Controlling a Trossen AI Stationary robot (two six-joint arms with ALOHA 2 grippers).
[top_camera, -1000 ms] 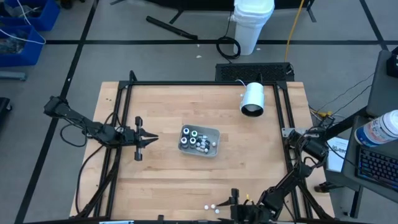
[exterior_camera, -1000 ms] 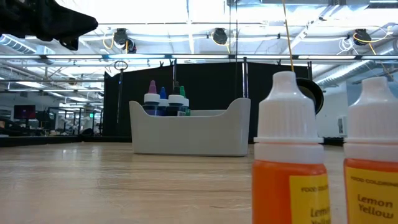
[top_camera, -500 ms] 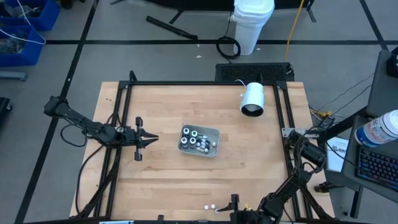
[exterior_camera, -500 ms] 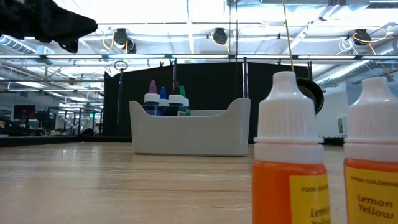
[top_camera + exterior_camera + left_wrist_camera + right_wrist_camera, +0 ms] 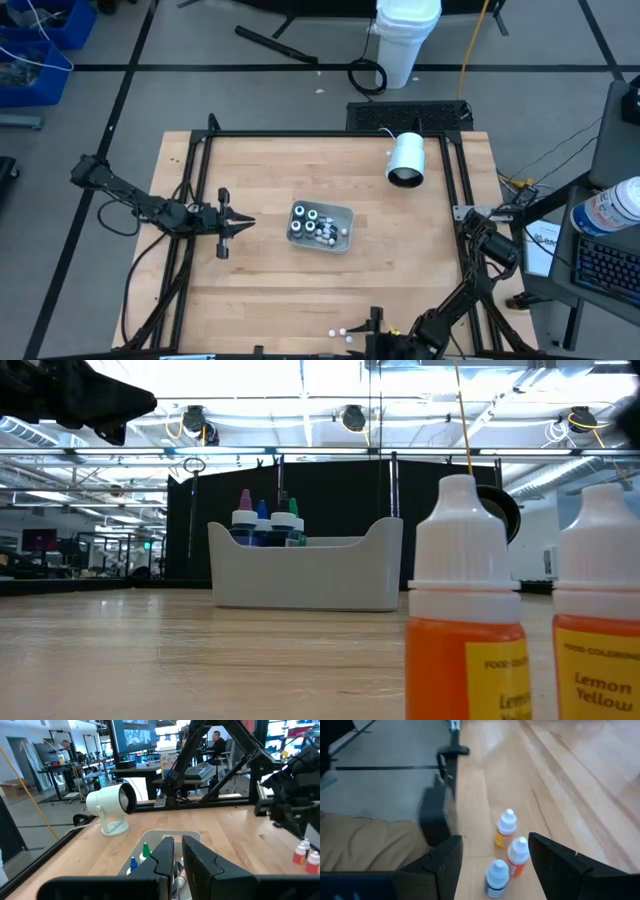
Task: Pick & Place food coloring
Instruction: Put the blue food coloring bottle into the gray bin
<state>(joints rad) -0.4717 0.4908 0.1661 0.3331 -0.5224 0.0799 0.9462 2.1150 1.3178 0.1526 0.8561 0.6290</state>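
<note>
Wooden table, bottles in tray.

My right gripper has dipped slightly at the near edge of the pale wooden surface. My jaws hang wide apart over three tiny white-capped food coloring bottles standing close together near the edge. In the overhead view, the loose white-capped bottles now show clear of my gripper, just beside it. A dark blur of my arm has entered the upper right corner of the table-level view.
</note>
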